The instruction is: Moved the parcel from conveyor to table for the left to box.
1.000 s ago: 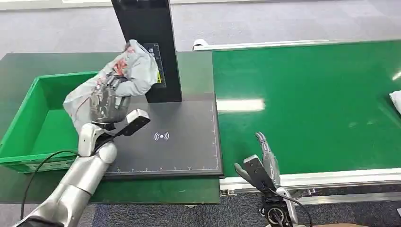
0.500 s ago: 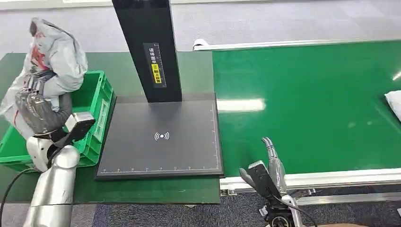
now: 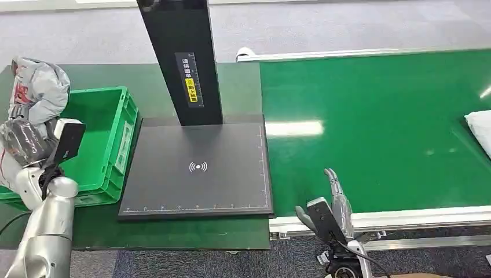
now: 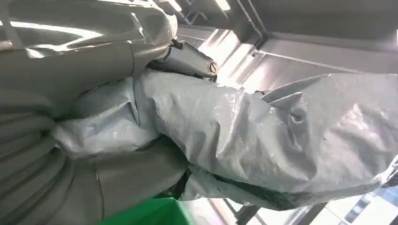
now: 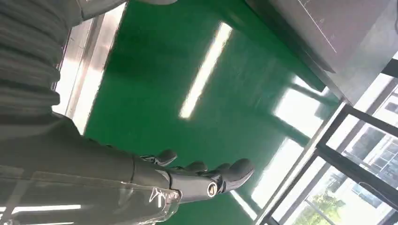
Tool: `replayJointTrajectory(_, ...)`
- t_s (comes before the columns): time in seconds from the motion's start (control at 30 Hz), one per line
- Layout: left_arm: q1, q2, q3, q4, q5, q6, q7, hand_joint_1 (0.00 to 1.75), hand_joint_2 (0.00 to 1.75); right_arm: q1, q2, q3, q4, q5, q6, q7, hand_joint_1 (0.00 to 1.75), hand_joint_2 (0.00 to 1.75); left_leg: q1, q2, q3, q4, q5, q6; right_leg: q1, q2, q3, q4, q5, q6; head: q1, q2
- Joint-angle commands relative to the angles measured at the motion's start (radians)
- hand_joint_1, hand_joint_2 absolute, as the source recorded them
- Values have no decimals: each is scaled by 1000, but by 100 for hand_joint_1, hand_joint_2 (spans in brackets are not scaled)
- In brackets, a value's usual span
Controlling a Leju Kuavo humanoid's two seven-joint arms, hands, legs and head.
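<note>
My left hand (image 3: 23, 136) holds a crumpled grey plastic parcel (image 3: 36, 87) with red print, up above the left part of the green box (image 3: 101, 145). In the left wrist view the grey parcel (image 4: 263, 136) bulges out of the hand (image 4: 94, 131), whose thumb and fingers wrap around it. My right hand (image 3: 337, 200) stands at the near edge of the green conveyor (image 3: 376, 127), fingers stretched out and nothing in them; the right wrist view shows the same hand (image 5: 197, 178) over the green belt (image 5: 164, 84).
A black scanner plate (image 3: 197, 168) with a tall black post (image 3: 182, 58) lies between the box and the conveyor. A white parcel (image 3: 479, 124) lies at the conveyor's far right edge. The dark green table (image 3: 173, 234) runs under the box and plate.
My left arm has swung the grey parcel leftward from over the scanner plate to above the green box's left side. The right hand has barely shifted. The white parcel has crept leftward on the belt.
</note>
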Motion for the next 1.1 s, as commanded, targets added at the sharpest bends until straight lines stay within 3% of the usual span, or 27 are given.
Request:
replayJointTrajectory(0.03,-62,-18,59,162,27,37,-50,2,175,-17,13,-21,13,1,16,6,0,175,0,-1,0,0,0,0,0,-1,1,-1,0,0,0,0)
replayJointTrajectory(0.4,-62,-18,59,162,27,37,-50,2,175,-17,13,-21,13,1,16,6,0,175,0,-2,1,-1,0,0,1,-1,1,-1,0,0,0,0)
replayJointTrajectory(0.9,-44,-5,-39,178,155,20,-67,0,175,-69,15,-22,81,3,32,2,0,175,1,-1,2,-2,0,0,1,-1,3,-3,1,-1,0,0)
replayJointTrajectory(1.1,18,-78,-87,-31,387,-205,-115,0,175,-84,15,-48,92,3,36,5,0,175,0,-2,0,0,0,1,0,-2,0,-1,0,0,0,0)
